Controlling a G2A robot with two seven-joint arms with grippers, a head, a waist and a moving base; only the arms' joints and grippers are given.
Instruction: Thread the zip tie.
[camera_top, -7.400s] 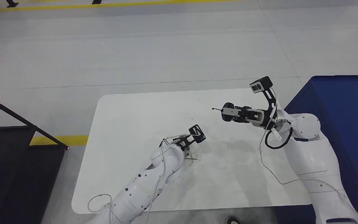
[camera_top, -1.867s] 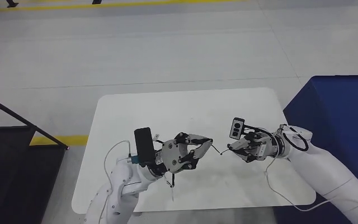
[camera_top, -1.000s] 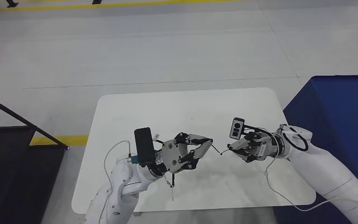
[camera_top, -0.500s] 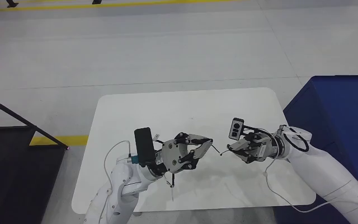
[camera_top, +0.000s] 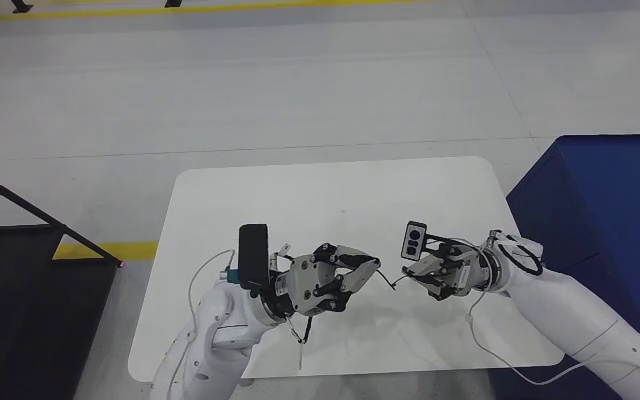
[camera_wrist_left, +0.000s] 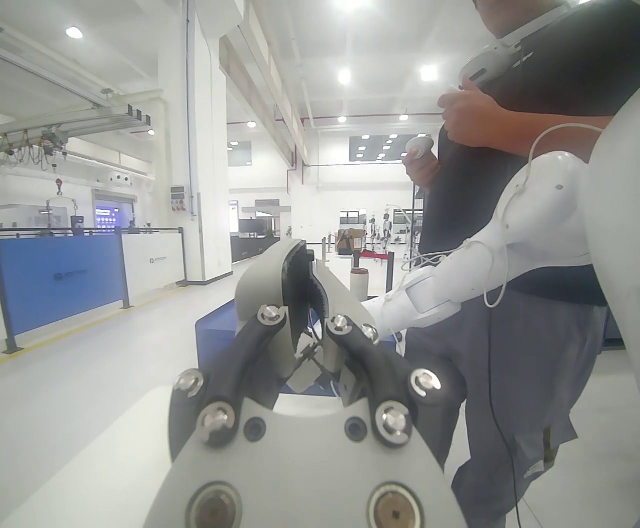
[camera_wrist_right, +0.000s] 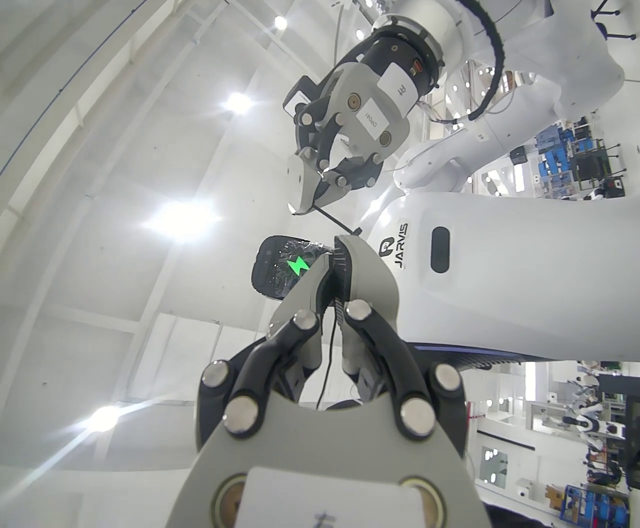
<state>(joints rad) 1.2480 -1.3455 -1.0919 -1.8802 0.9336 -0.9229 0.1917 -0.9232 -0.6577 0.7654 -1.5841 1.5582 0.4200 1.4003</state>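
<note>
Two black zip ties meet in the small gap between two jaw pairs, each pinched shut on one. The left gripper holds one tie and the right gripper the other. Threading well likely means lining tip and head up squarely, then feeding slowly.

You get an evenly bright top view, white table softly lit, ceiling lamps flaring in your left wrist view, broader glare patches in the right one, straight lines bowing near wrist-view edges
</note>
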